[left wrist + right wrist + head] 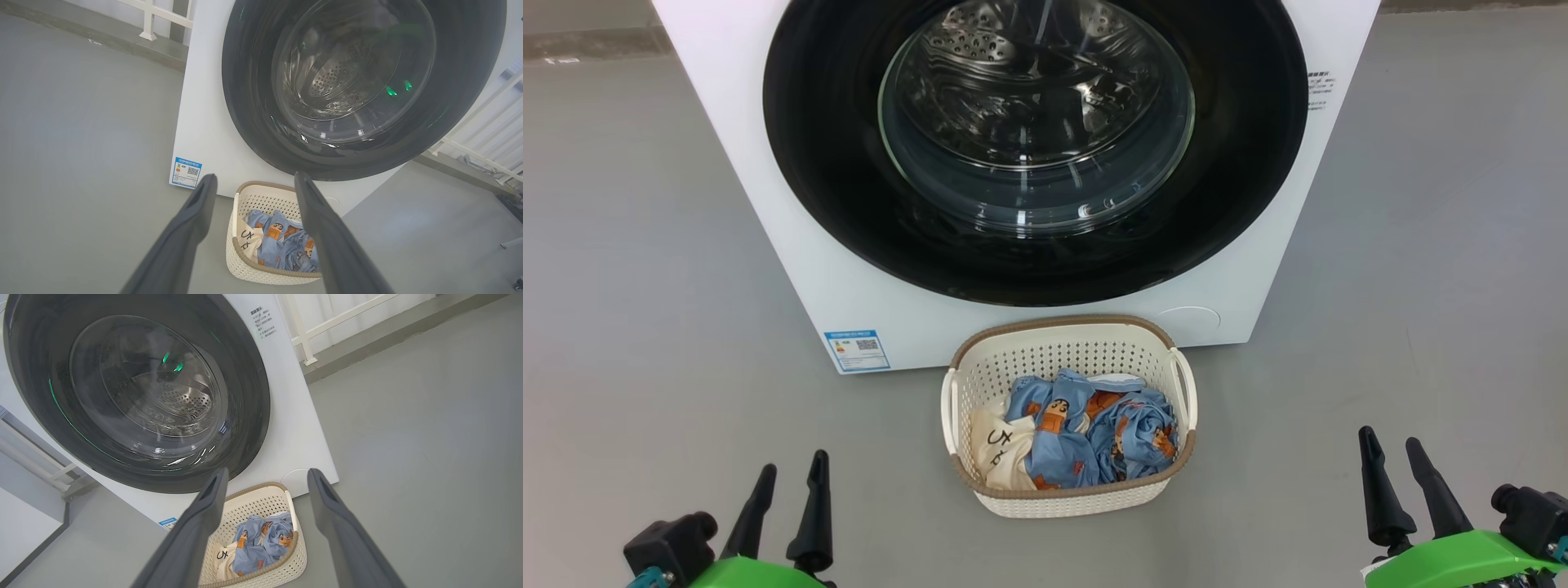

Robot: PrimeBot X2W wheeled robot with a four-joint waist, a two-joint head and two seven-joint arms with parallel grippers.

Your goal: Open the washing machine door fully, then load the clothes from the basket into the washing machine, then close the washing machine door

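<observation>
Grey floor point(645, 245) under the washing machine point(817, 269) and the basket point(1078, 502)

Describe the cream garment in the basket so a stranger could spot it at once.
Find the big white washing machine; on the floor before it stands a small perforated basket. At the basket's left end in the head view lies the cream piece. Unlike the light blue printed clothes beside it, it is pale with black marks.

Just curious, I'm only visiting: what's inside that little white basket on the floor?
The basket holds crumpled light blue clothes with orange-brown cartoon prints and a cream piece with black marks. Anything beneath them is covered.
</observation>
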